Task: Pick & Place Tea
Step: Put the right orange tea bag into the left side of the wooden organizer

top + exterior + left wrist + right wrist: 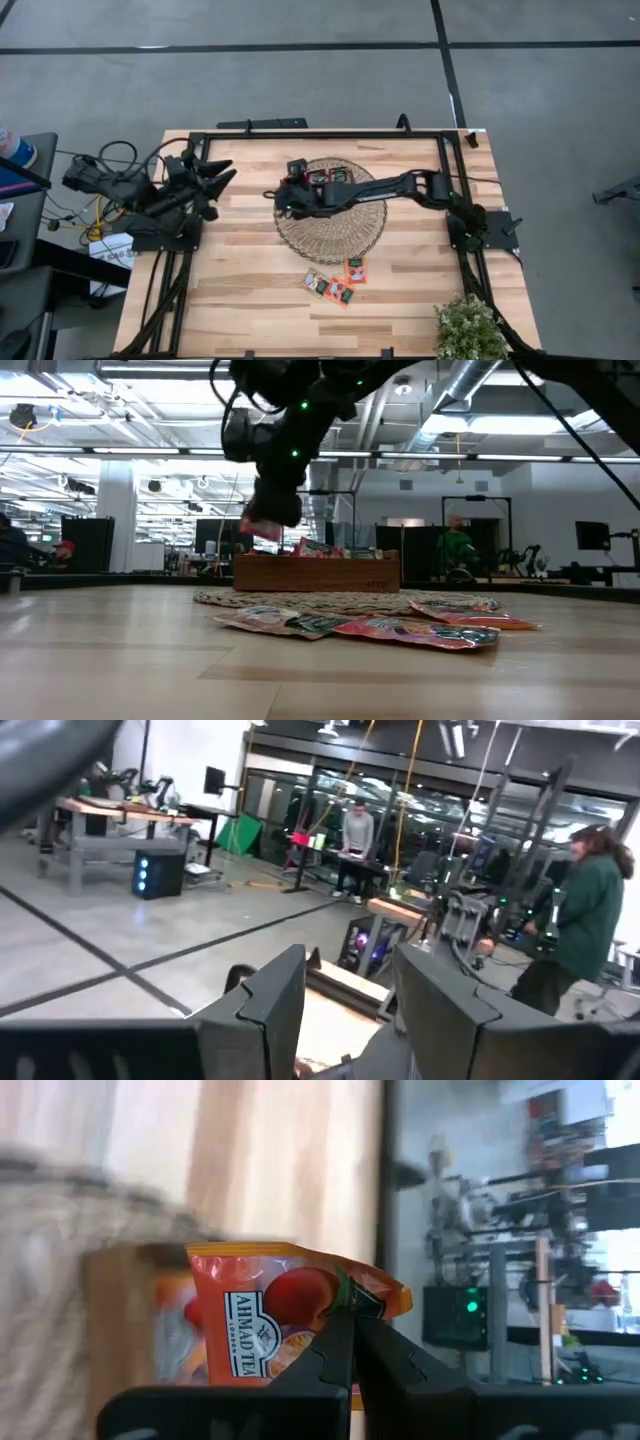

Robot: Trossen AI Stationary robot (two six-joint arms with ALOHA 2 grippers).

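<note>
My right gripper [290,192] reaches over the round woven mat [335,225] and is shut on one red-orange tea sachet [265,1330]. In the low view the right gripper [268,508] hangs above the left end of the brown wooden tray [315,572], which stands on the mat and holds more sachets [320,548]. Three sachets [318,283] [340,293] [355,268] lie flat on the table near the mat's near side. My left gripper [215,175] waits open at the table's left edge, with its fingers spread around the left gripper's midpoint [350,1010]. My right gripper pinches the sachet's edge near its green-marked corner [365,1295] between the two shut fingertips [335,1345]. The fingers come from above, pointing down. The sachet [262,528] hangs below them, lifted clear over the tray's left end.
A potted plant [468,328] stands at the table's near right corner. A dark frame [320,135] runs along the far, left and right edges. Bare wood [250,300] lies left of the loose sachets. People [585,910] stand in the room beyond.
</note>
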